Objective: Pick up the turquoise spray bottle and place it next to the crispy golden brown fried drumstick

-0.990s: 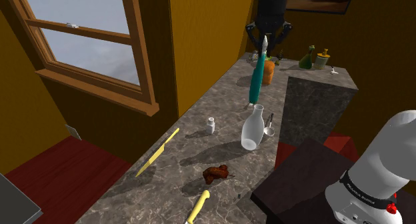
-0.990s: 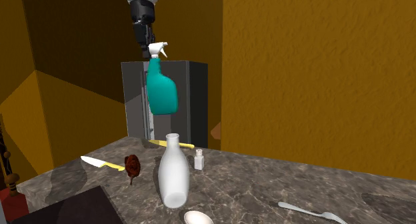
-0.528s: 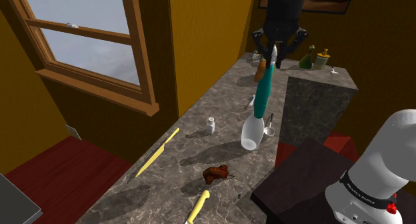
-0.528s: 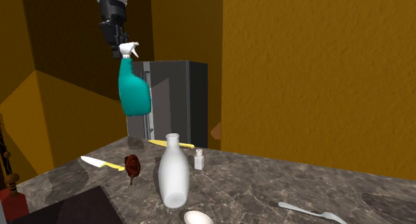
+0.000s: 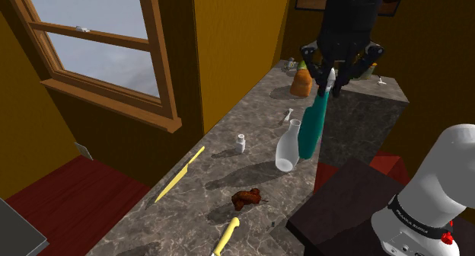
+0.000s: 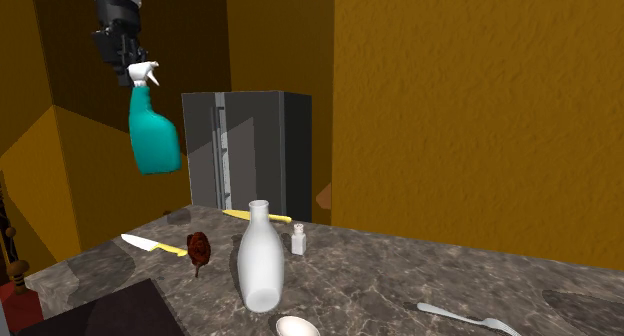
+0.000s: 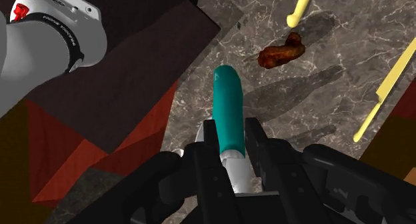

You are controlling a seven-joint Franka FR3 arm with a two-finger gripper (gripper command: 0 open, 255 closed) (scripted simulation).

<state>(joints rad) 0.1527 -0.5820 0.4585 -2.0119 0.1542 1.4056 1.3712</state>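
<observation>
Gripper (image 5: 333, 72) is closed on the neck of the bottle (image 5: 311, 129), just under its white trigger head. The teal body hangs tilted below the jaws, well above the counter (image 5: 190, 216), up and to the right of the drumstick (image 5: 247, 197) in the shoulder view.

Risks, left to right across that view:
- The long knife (image 5: 180, 173) lies left of the drumstick, well apart. Low concern.
- The short knife (image 5: 226, 235) lies near the drumstick, on the shoulder camera's side. A bottle set down there could land on the handle and topple.
- The carafe (image 5: 287, 148) stands right of and beyond the drumstick, close to the bottle's likely path. A low approach could clip it and knock it over.
- Only the narrow neck is gripped, so a quick move may make the body swing or slip.

Position: the neck sits clasped between the fingers (image 7: 259, 141), with the base pointing away from the gripper. In the wrist view the drumstick (image 7: 282, 53) lies a little past that base.
</observation>
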